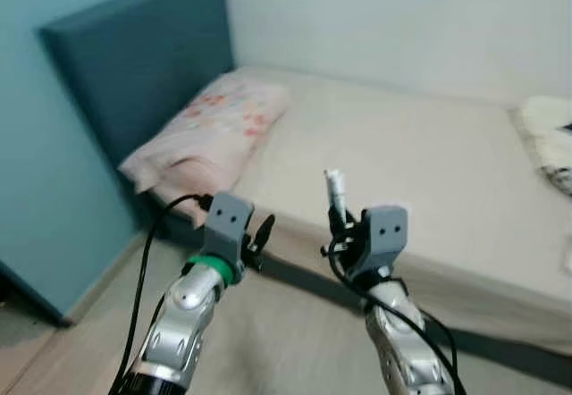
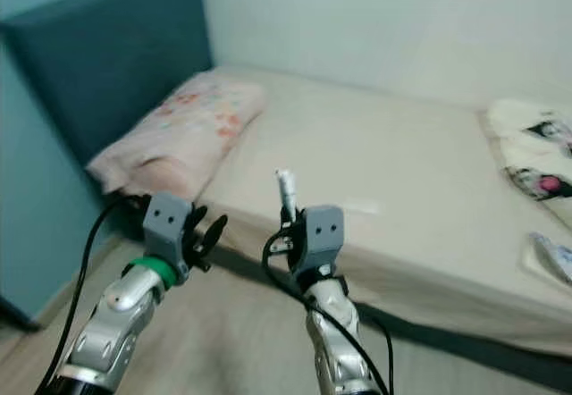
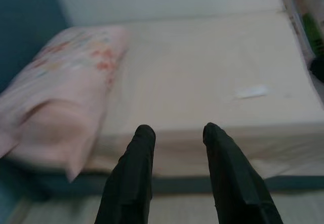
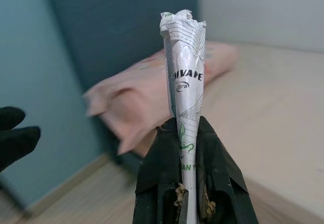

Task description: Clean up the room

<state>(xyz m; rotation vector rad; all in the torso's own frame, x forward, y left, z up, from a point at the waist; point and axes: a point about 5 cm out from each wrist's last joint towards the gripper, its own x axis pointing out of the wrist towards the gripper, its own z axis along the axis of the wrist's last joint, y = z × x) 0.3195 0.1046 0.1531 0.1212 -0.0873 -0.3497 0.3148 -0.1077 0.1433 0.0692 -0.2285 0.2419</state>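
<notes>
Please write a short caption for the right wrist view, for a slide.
Right tool shut on a crumpled white wrapper, held upright before the pink pillow and bed.

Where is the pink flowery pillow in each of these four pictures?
Left eye view: pillow upper left, at the bed's head.
Right eye view: upper left again.
Left wrist view: beyond the left pincer, on the bed.
Right wrist view: blurred, behind the held wrapper.
Shared landmark: the blue headboard.

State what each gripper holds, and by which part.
Right gripper pinches a crumpled white wrapper at its lower end; left gripper is open, holding nothing.
</notes>
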